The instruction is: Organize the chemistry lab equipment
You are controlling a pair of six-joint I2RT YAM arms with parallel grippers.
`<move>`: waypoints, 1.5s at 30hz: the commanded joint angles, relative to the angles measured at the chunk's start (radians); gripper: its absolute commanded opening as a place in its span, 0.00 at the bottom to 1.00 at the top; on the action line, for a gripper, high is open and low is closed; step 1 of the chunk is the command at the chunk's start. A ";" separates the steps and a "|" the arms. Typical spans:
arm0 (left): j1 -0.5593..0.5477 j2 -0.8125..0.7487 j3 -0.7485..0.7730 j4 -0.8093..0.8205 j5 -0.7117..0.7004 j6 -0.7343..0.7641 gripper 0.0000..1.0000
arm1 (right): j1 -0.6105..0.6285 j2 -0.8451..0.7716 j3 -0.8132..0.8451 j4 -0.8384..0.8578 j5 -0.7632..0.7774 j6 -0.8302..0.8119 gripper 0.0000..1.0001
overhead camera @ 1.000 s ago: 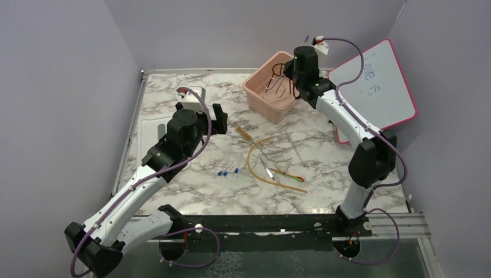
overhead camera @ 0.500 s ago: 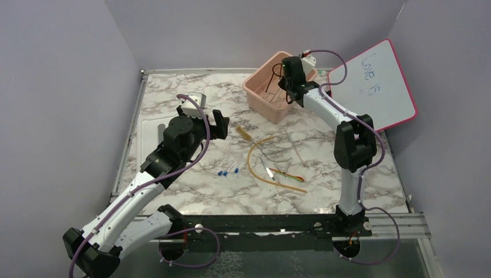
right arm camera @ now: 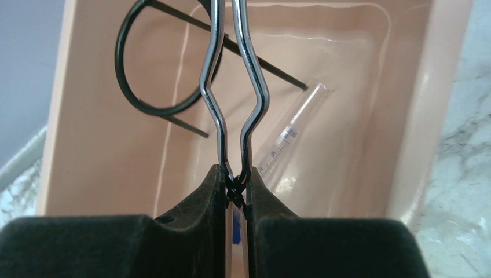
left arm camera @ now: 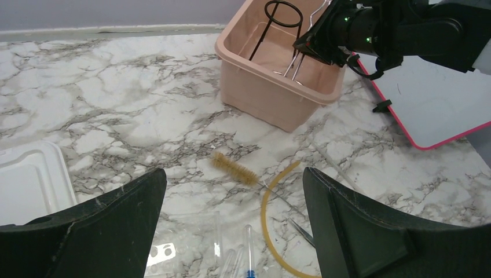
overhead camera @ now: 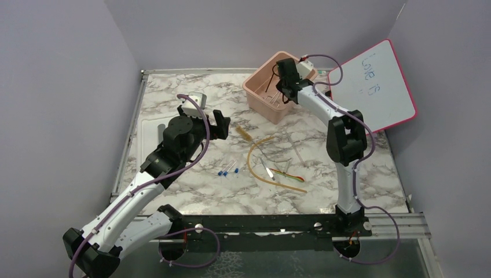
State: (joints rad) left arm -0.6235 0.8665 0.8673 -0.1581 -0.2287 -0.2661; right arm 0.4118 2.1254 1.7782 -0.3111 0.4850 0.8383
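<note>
My right gripper (right arm camera: 235,188) is shut on the metal tongs (right arm camera: 255,87) and holds them inside the pink bin (right arm camera: 428,116); it also shows in the top view (overhead camera: 282,78). The black wire ring tripod (right arm camera: 130,81) and a clear graduated tube (right arm camera: 292,130) lie in the bin. My left gripper (left arm camera: 233,176) is open and empty above the table, near a tan bristle brush (left arm camera: 234,168) and the tan rubber tube (left arm camera: 267,202). The tube (overhead camera: 252,162), a spatula (overhead camera: 267,169) and blue-tipped pieces (overhead camera: 227,172) lie mid-table.
The pink-framed whiteboard (overhead camera: 376,87) leans at the back right, close to the bin (overhead camera: 257,103). The white lid (overhead camera: 151,130) lies flat at the left, under my left arm. Coloured wires (overhead camera: 289,175) lie by the tube's end. Grey walls close three sides.
My right gripper has moved left and down into the bin with the tongs. My left gripper shifted slightly early on, then held still.
</note>
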 commanded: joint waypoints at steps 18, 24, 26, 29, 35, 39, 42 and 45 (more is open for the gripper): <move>0.028 0.007 -0.013 0.026 -0.022 -0.007 0.91 | -0.008 0.209 0.300 -0.289 0.130 0.168 0.28; 0.034 0.012 -0.013 0.025 -0.018 -0.009 0.90 | -0.008 0.196 0.318 -0.312 0.145 0.170 0.41; 0.036 0.014 -0.013 0.026 -0.015 -0.010 0.90 | -0.008 0.177 0.314 -0.306 0.149 0.161 0.42; 0.037 0.014 -0.013 0.026 -0.011 -0.013 0.91 | -0.008 0.135 0.299 -0.285 0.154 0.137 0.43; 0.042 0.017 -0.013 0.028 0.001 -0.018 0.91 | -0.008 -0.003 0.220 -0.191 0.085 0.004 0.45; 0.045 0.019 -0.013 0.028 0.008 -0.022 0.90 | -0.007 -0.142 0.111 -0.123 -0.042 -0.129 0.46; 0.048 0.017 -0.013 0.026 0.006 -0.022 0.91 | -0.006 -0.254 -0.015 -0.062 -0.194 -0.258 0.47; 0.051 0.015 -0.011 0.025 -0.001 -0.022 0.91 | -0.003 -0.350 -0.134 -0.041 -0.373 -0.360 0.48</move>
State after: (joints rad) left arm -0.5816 0.8856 0.8669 -0.1581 -0.2333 -0.2810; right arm 0.4099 1.8854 1.7687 -0.4290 0.3794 0.6758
